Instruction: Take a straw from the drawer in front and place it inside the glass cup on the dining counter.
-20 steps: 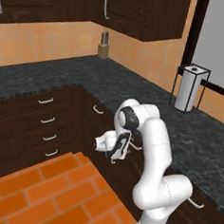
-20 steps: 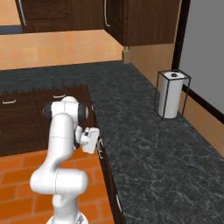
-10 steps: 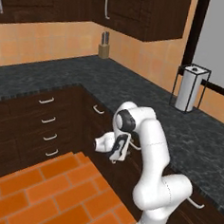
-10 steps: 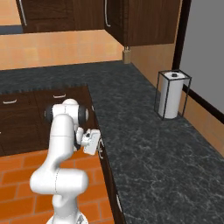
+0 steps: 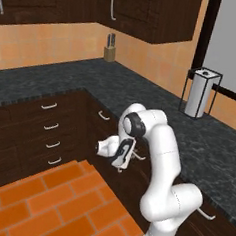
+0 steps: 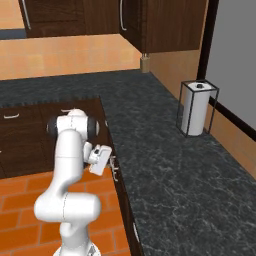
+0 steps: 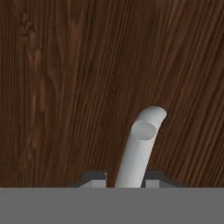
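Gripping the drawer [image 7: 65, 65] handle [image 7: 139, 148], end effector [image 7: 124, 180] is starting; drawer ahead looking shut, straw retrieval and placing remaining.

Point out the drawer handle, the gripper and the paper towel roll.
drawer handle [image 7: 139, 146]: hand view, middle of the silver bar.
gripper [image 5: 120, 163]: left base view, at the fingertips.
paper towel roll [image 6: 194, 113]: right base view, middle of the white roll.

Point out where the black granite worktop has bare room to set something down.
Worktop: bare stretch from the paper towel holder toward the arm, plus the run between the holder and the knife block. Tightest spot is at the tool, closing on the drawer handle.
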